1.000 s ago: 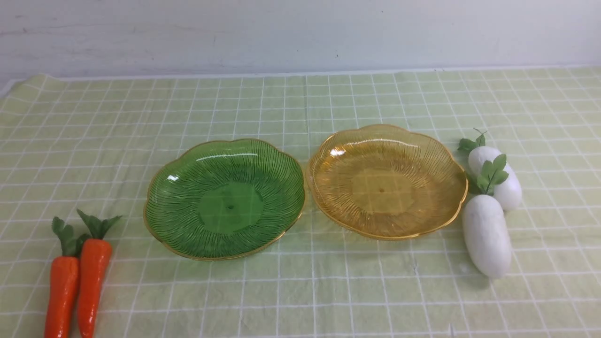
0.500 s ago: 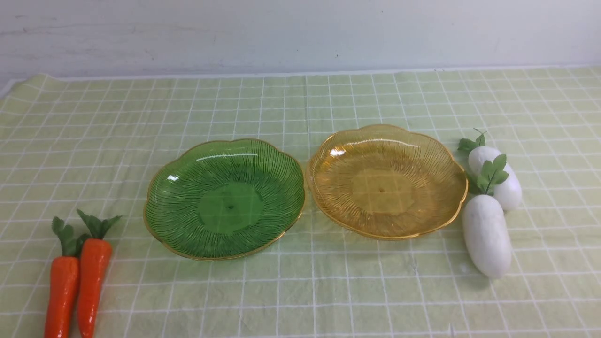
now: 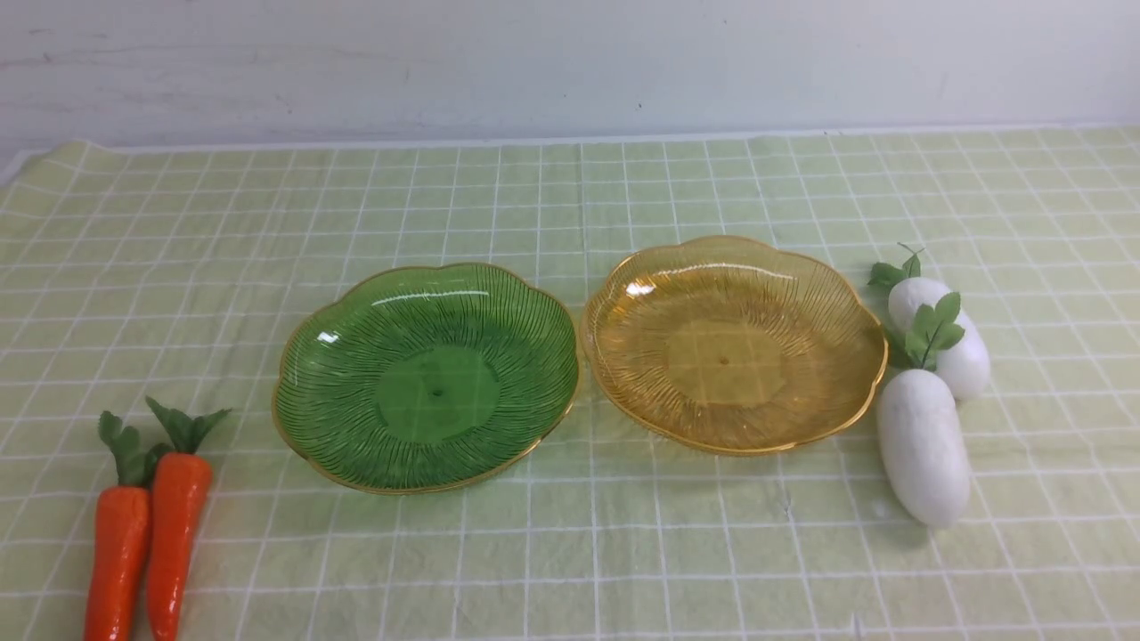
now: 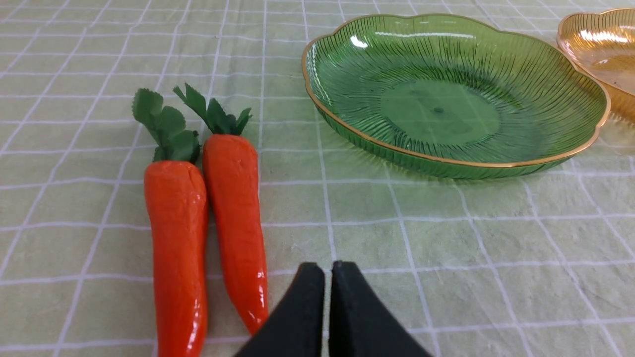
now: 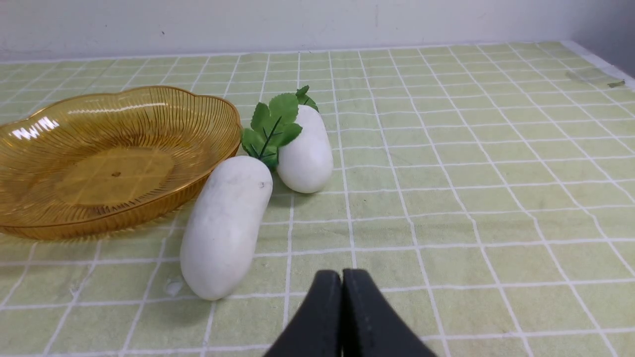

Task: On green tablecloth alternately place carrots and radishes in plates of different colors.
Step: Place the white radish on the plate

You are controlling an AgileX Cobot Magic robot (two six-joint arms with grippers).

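Carrots just beside left pincer

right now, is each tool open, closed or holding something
Left tool: closed, holding nothing.
Right tool: closed, holding nothing.

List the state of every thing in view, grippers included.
Green ribbed translucent plate: empty.
Amber ribbed translucent plate: empty.
Two glossy orange toy carrots: lying side by side on pale green grid tablecloth, outside plates.
Two plump white toy radishes: lying on tablecloth, outside plates.
Left gripper: shut, empty.
Right gripper: shut, empty.
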